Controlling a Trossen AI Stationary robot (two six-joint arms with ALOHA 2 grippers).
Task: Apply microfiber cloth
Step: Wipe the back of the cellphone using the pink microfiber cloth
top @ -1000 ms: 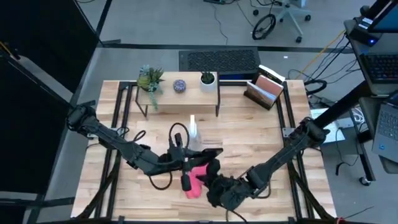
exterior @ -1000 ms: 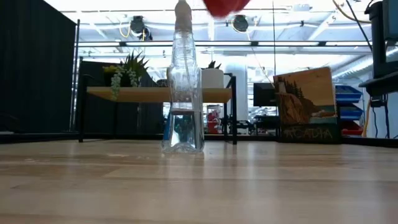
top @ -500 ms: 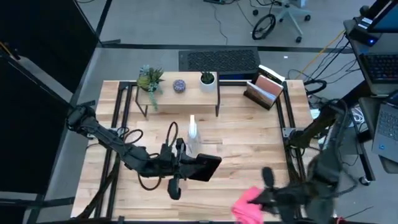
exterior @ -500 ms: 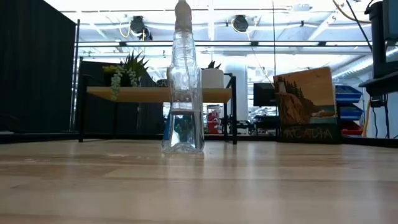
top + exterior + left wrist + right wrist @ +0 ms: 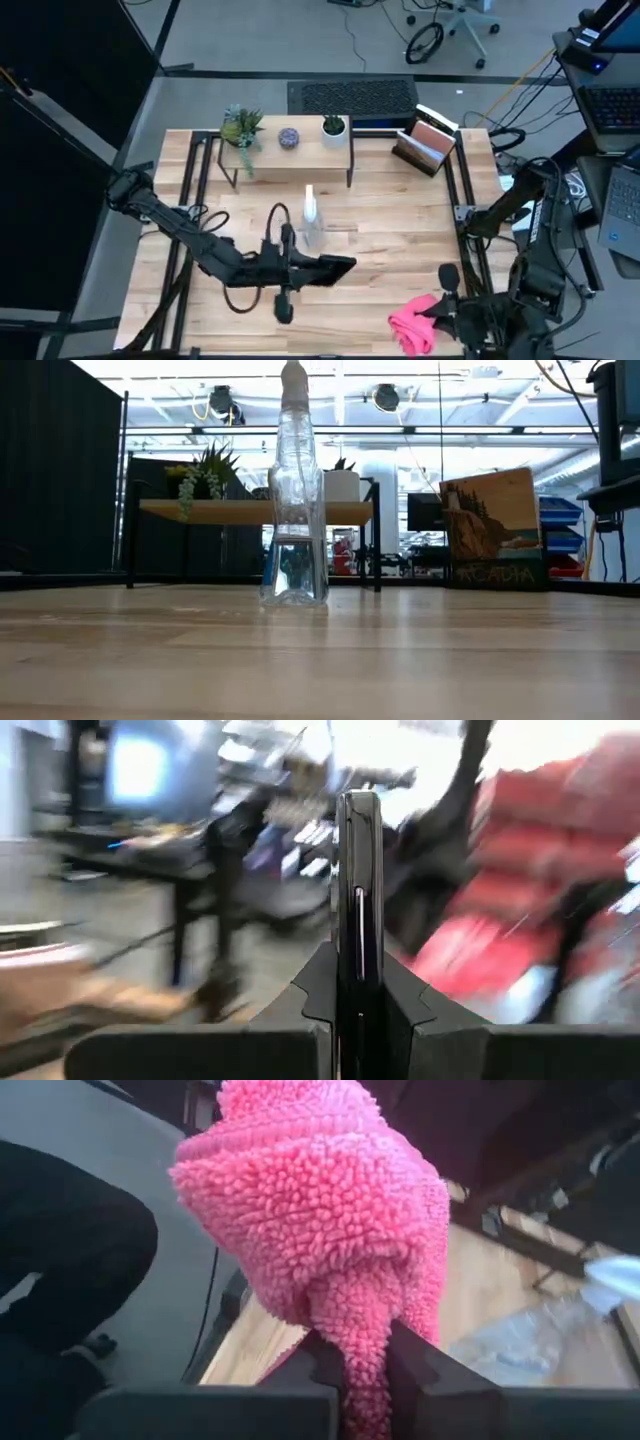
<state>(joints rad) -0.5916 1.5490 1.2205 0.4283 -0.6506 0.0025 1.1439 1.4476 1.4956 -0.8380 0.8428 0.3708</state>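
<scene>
Two tools grip: right tool (image 5: pixel 365 1355) pinches the microfiber cloth (image 5: pixel 413 323); left tool (image 5: pixel 357 990) clamps a smartphone (image 5: pixel 357 900) edgewise.

Right gripper (image 5: pixel 432 322) carried microfiber cloth (image 5: pixel 412 324) away — off the smartphone (image 5: pixel 327 268).

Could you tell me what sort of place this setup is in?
Probably a robotics lab or workshop: a wooden table framed by a rig, an office chair and cables on the floor, blue storage bins behind.

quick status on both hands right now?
Left hand: closed on the black smartphone, held edge-on over the table's middle.
Right hand: closed on the pink microfiber cloth, near the table's front right edge.
</scene>
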